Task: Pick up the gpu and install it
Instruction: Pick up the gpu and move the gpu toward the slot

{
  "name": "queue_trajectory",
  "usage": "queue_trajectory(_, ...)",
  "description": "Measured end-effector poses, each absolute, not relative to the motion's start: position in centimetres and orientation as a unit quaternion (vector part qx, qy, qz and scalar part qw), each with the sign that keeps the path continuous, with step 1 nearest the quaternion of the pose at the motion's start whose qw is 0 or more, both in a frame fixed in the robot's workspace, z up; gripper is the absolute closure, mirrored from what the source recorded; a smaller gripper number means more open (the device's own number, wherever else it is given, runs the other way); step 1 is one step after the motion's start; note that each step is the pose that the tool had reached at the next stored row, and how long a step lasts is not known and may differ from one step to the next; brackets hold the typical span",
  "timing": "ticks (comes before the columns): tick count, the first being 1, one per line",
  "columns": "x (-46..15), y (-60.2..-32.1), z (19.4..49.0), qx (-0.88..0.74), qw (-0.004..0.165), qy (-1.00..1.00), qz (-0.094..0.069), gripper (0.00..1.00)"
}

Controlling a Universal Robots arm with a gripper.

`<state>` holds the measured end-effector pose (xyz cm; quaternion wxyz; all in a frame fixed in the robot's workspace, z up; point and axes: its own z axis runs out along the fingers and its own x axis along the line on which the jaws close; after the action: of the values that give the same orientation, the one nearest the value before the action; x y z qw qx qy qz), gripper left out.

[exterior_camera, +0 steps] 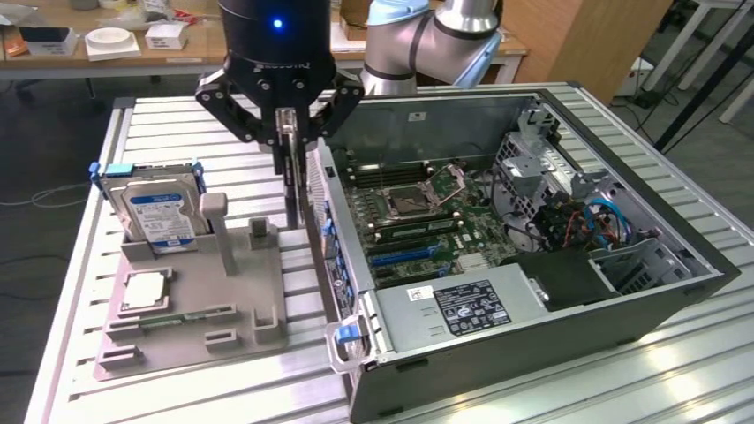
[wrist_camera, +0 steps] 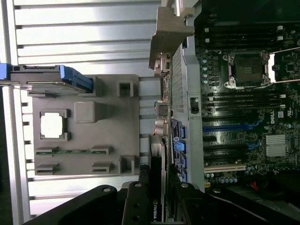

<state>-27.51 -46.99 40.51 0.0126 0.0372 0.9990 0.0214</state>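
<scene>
We note jaws clamped on upper edge of thin flat blackish gpu (exterior_camera: pixel 291 181), card hanging straight beneath, long axis horizontal, between grey plastic parts fixture (exterior_camera: pixel 236 300) and open black computer case (exterior_camera: pixel 531 371). Green motherboard (exterior_camera: pixel 430 208) lies toward exterior view's right of card.

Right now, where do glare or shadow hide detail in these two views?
Exterior view: light glares off the slatted table at that view's lower right; the gpu held in the gripper is a dark silhouette. Wrist view: the processor on the gray fixture is washed out white; the motherboard is evenly lit.
</scene>
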Motion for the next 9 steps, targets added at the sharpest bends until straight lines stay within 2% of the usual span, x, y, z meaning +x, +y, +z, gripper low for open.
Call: queue_trajectory(9, -25.9, -47.0, 40.5, 0.037, 0.013, 0.999, 0.021, 0.74)
